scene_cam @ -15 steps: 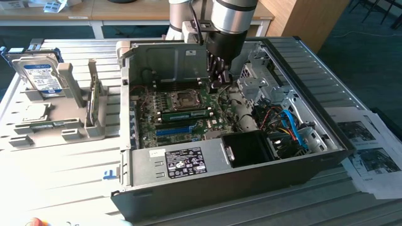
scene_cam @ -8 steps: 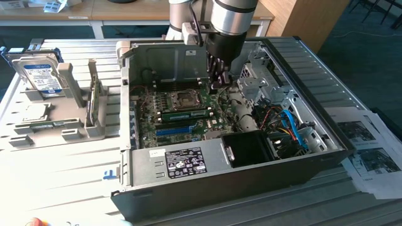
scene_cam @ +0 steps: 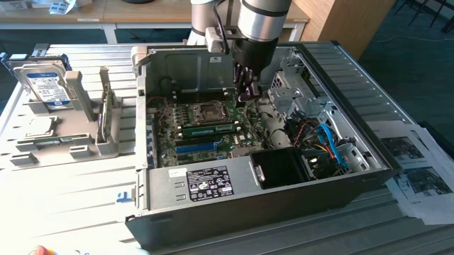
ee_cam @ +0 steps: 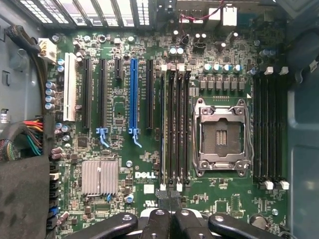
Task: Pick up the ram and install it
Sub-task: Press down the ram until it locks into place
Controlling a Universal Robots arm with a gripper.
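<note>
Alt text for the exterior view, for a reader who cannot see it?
The robot arm reaches down into an open computer case, its shut gripper above the motherboard near the processor socket. A green ram stick sits in a slot beside it. On the exterior view's left, a grey rack holds a hard drive.

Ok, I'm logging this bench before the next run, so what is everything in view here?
computer case: one, dark grey, open, middle of the table
motherboard: one, green, inside the case
ram: two, green, one in a slot between the processor socket and the blue slot, one on the tray
blue slot: one, blue, on the motherboard
processor socket: one, silver, on the motherboard
heatsink: one, silver, on the motherboard
hard drive: one, silver and blue, on the tray
tray: one, grey, exterior view's left of the case
printed sheets: several, white, exterior view's right of the case
arm: one, silver and black, over the case
gripper: one, black, shut, low over the motherboard
</note>
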